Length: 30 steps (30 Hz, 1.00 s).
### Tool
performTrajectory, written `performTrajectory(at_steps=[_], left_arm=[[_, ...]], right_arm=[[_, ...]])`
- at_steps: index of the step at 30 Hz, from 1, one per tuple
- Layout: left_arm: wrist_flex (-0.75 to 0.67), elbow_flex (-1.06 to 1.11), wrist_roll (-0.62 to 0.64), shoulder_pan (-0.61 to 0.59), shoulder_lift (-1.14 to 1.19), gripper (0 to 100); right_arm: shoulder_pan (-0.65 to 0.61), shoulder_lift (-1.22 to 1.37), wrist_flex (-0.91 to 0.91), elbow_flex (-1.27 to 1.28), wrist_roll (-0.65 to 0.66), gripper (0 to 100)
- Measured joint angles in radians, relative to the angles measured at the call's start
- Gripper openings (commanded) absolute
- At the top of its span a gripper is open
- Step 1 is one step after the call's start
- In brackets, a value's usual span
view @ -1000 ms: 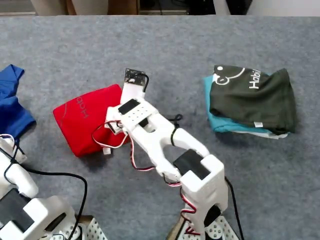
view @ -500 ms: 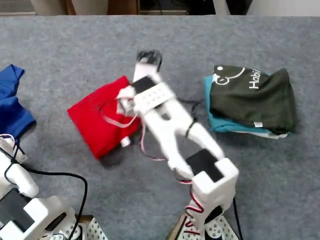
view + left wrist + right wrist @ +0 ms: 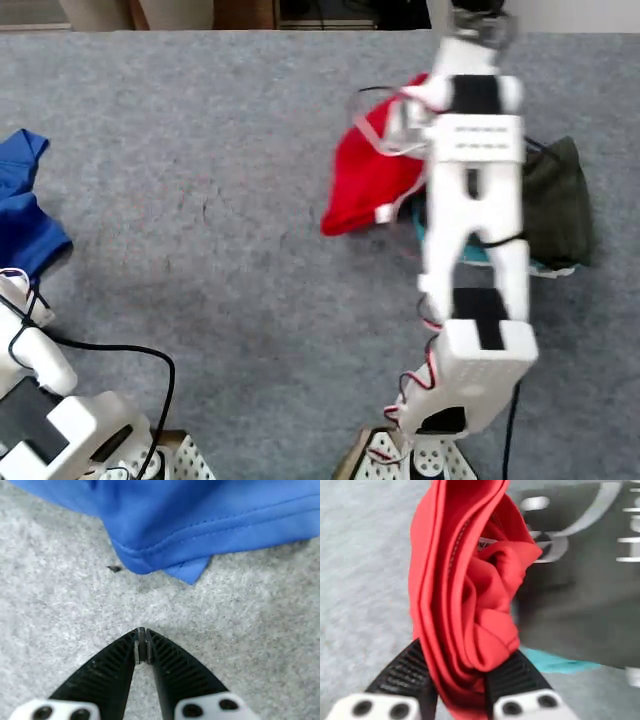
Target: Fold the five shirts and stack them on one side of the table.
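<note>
Swung rightward, right pincer (image 3: 465, 655) holds red shirt (image 3: 365, 185) by the stack (image 3: 560, 205).

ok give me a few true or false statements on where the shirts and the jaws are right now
1. The right jaws are shut on the red shirt. True.
2. The left jaws hold the blue shirt. False: they are shut on nothing over the grey table, with the blue shirt just beyond their tips.
3. The dark green shirt lies on top of a teal shirt. True.
4. The red shirt lies flat beside the blue shirt. False: it hangs bunched from the right jaws, next to the dark green shirt and far from the blue one.
</note>
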Motion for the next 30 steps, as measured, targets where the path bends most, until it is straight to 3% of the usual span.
performTrajectory(at_steps=[12,20,22,28,30], left_arm=[[0.0,0.006,0.0,0.0,0.0,2],[0.0,0.006,0.0,0.0,0.0,2],[0.0,0.006,0.0,0.0,0.0,2],[0.0,0.006,0.0,0.0,0.0,2],[0.0,0.006,0.0,0.0,-0.006,2]], right_arm=[[0.397,0.0,0.052,-0.002,0.175,0.5],[0.477,0.0,0.025,-0.002,0.282,1.3],[0.477,0.0,0.023,-0.002,0.299,7.6],[0.48,0.0,0.023,-0.002,0.305,46.1],[0.48,0.0,0.028,-0.015,0.305,51.6]])
